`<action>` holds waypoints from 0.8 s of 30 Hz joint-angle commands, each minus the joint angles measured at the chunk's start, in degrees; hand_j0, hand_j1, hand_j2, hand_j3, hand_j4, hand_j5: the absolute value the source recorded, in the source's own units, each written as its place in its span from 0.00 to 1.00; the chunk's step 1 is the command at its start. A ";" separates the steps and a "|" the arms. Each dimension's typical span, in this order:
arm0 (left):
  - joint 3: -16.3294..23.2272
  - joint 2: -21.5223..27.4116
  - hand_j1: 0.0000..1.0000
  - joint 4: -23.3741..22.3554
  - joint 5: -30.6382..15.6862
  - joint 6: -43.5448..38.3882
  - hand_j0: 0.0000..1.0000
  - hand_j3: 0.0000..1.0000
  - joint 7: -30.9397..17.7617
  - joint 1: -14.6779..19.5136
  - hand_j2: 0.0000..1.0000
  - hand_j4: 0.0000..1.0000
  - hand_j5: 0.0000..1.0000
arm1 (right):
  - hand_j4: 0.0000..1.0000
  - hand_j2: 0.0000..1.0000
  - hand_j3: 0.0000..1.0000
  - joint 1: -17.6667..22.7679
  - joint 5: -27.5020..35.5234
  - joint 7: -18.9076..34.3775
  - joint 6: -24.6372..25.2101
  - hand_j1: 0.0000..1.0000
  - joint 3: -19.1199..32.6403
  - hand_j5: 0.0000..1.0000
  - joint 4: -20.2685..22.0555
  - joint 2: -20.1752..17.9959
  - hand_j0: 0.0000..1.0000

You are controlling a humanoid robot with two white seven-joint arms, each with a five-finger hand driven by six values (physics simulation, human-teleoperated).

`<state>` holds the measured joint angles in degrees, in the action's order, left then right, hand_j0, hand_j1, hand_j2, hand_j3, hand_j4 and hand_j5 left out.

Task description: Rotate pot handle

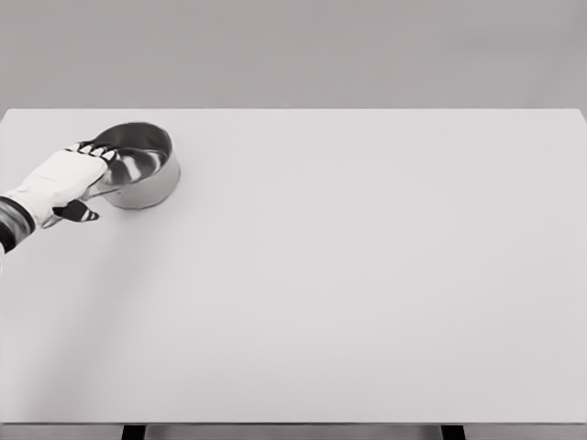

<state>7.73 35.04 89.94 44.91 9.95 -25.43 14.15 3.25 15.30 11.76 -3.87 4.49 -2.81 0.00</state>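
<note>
A small shiny metal pot (147,170) sits on the white table (348,275) near its far left corner. Its handle is hidden under my left hand (81,176), which comes in from the left edge and lies over the pot's near-left rim. The white hand's dark fingers curl around the rim and handle area; the thumb points down toward the table. My right arm does not show in the head view.
The table's far edge runs just behind the pot, and its left edge lies close to my left wrist. Wide bare tabletop spreads to the right and toward the front edge.
</note>
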 commanded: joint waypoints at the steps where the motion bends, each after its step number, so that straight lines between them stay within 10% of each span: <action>1: -0.26 0.29 1.00 -1.08 -0.08 -0.02 1.00 1.00 0.03 0.09 1.00 1.00 1.00 | 1.00 1.00 1.00 0.00 -0.01 0.01 0.01 1.00 0.00 1.00 0.00 0.00 1.00; 24: -3.34 1.26 1.00 -4.86 -0.08 0.07 1.00 1.00 0.12 0.62 1.00 1.00 1.00 | 1.00 1.00 1.00 0.00 -0.01 0.01 0.01 1.00 0.00 1.00 0.00 0.00 1.00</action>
<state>4.81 36.30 85.45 44.90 10.04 -25.38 14.77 3.25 15.30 11.76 -3.89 4.49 -2.81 0.00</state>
